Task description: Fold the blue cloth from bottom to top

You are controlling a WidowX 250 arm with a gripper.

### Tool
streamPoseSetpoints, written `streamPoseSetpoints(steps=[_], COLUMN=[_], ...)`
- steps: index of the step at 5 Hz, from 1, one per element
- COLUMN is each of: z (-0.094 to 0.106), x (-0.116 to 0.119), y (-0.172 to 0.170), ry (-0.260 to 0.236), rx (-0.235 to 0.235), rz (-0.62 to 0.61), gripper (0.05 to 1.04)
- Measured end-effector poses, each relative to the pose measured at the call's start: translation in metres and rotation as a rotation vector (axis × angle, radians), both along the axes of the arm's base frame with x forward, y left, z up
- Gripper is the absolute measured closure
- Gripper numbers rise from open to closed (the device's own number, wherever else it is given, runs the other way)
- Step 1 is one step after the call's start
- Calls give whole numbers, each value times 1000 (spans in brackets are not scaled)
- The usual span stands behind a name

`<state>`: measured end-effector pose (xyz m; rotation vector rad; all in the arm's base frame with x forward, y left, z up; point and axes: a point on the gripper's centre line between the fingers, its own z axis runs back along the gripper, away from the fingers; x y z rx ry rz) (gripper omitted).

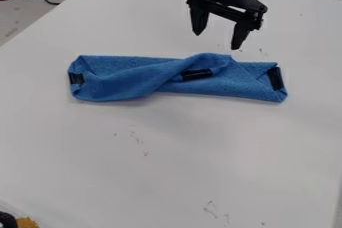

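– White table point(174, 172); where's the blue cloth point(127, 81)?
– Upper middle, folded into a twisted strip.
– And the gripper point(216, 41)?
– Upper right, spread wide. Fold looks nearly done; next, probably flatten that twist.

No legible txt, labels, brands, nos. or signs anywhere in cam view.

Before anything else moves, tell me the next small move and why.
I would probably draw the gripper back, away from the blue cloth. Its fingers are apart and hold nothing, and the cloth already lies as a narrow band across the table. The fold runs slantwise, so it looks uneven, but seems made.
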<state>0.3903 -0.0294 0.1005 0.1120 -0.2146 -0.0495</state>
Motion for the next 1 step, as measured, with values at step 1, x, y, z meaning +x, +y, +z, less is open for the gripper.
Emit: streamPoseSetpoints(steps=[1], z=[-2], x=[-1], y=[-1], ry=[-3], rx=[-6], rz=[-19], gripper=[83])
